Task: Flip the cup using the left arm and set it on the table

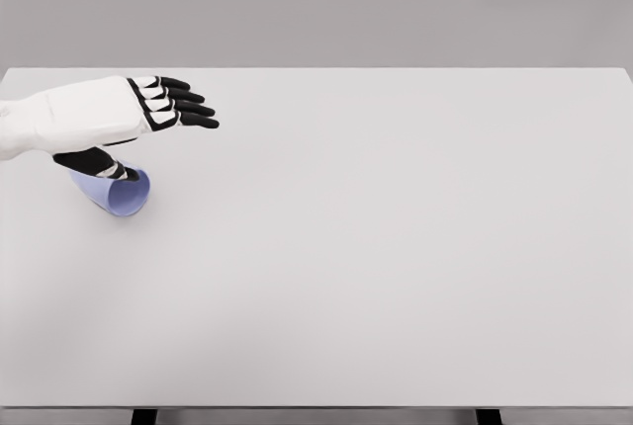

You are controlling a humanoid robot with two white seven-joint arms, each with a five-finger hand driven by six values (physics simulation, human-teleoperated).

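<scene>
While the lavender cup [117, 194] lies on its side near the left edge of the desk [396, 267], you can see its open mouth turned toward the lower right, with the pale inner wall showing. Its closed end points up and to the left, partly hidden under your left hand [129, 124]. That hand comes in from the left edge of the head view, its white back facing up and its four black-tipped fingers [188, 107] stretched out flat and close together, pointing right. They reach past the cup and do not wrap it. The thumb [97, 162] hangs below the palm and sits right at the upper rim of the cup; whether it actually presses on the cup you cannot tell from this angle. So the hand reads as released, holding nothing. The cup rests on the white desk top in its left third, roughly halfway between the far and near edges. Two dark legs [144, 416] show under the near edge of the desk.
</scene>
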